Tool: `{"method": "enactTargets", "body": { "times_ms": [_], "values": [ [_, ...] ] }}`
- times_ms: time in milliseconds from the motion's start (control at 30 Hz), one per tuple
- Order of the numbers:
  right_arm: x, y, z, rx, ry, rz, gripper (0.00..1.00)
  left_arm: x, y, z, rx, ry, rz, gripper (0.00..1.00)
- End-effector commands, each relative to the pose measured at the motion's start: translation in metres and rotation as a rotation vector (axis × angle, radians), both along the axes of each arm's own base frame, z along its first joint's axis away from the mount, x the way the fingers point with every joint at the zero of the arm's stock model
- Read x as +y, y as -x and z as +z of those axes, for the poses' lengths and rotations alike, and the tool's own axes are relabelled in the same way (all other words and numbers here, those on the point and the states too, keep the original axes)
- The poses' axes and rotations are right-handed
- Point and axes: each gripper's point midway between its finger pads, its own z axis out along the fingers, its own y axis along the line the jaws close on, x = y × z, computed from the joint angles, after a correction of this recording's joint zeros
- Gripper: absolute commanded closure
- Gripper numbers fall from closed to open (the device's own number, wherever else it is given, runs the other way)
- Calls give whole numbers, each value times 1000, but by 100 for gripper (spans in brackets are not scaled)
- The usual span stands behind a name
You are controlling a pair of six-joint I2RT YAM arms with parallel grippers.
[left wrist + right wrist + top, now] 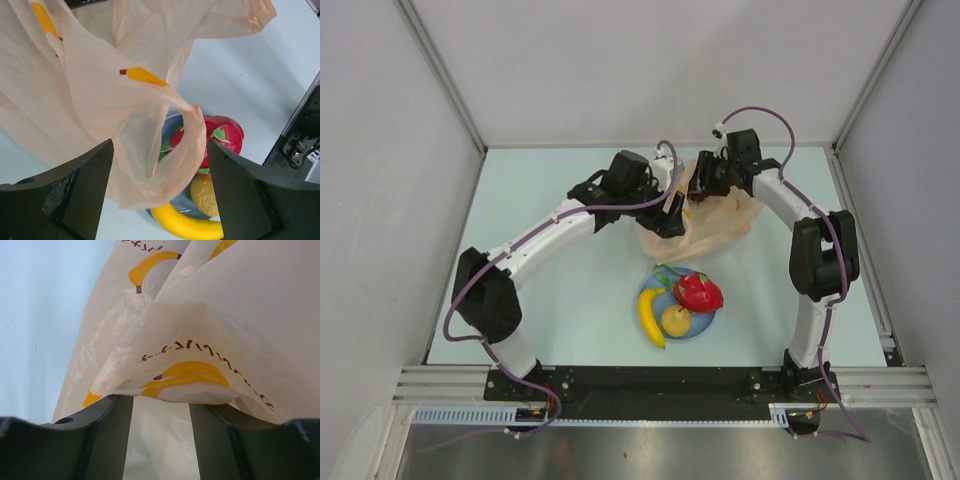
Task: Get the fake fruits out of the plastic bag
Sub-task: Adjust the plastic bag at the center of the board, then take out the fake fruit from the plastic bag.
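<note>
The peach plastic bag hangs in the air between both arms, above the table. My right gripper is half open at its upper part; in the right wrist view a printed fold drapes over the fingertips and hides them. My left gripper is open, and a bag handle loop dangles loose between its fingers. Below the bag a blue plate holds three fake fruits: a red dragon fruit, a yellow banana and a yellowish pear. What is inside the bag does not show.
White walls close off the pale table on the left, right and back. The arm bases sit on a black rail at the near edge. The right arm's elbow stands to the right of the plate.
</note>
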Motion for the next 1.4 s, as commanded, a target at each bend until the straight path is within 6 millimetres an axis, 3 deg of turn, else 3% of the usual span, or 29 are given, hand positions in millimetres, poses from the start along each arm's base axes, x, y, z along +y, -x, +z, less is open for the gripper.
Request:
{"method": "enactTargets", "body": {
  "times_ms": [0,167,267,333,367,500,633,700,800,900,1000,1167,1233,1367],
  "values": [
    [4,-3,38,-82,-55,3,47,-20,-2,0,-22,-1,-45,21],
    [3,-5,38,-82,-58,0,47,-37,13,-9,-4,-7,-111,23],
    [4,-7,36,-79,-63,-1,47,-38,12,-15,-22,-34,-104,28],
    [5,-7,38,-83,-70,8,47,-37,7,-21,-35,-61,-90,47],
    [6,-7,37,-85,-70,14,47,-36,3,-20,-57,-73,-94,68],
    [-8,-8,39,-75,-73,22,47,-31,-11,15,-171,-64,-114,100],
    [-20,-12,64,-200,-7,87,52,-8,-25,78,-241,72,-69,100],
    [-9,-2,76,-294,35,205,55,0,-31,94,-265,97,-37,100],
    [9,19,69,-333,76,321,58,14,-39,112,-303,123,-10,100],
    [22,33,46,-320,140,381,58,15,-39,118,-303,139,-26,100],
    [20,29,30,-341,240,367,54,13,-31,126,-307,167,-48,100],
    [8,-4,15,-382,374,246,40,20,-22,129,-324,161,-62,100],
    [5,-14,12,-400,410,233,34,21,-17,118,-304,150,-71,100],
    [5,-36,-15,-396,473,244,30,24,-10,107,-288,142,-87,100]
  ]
}}
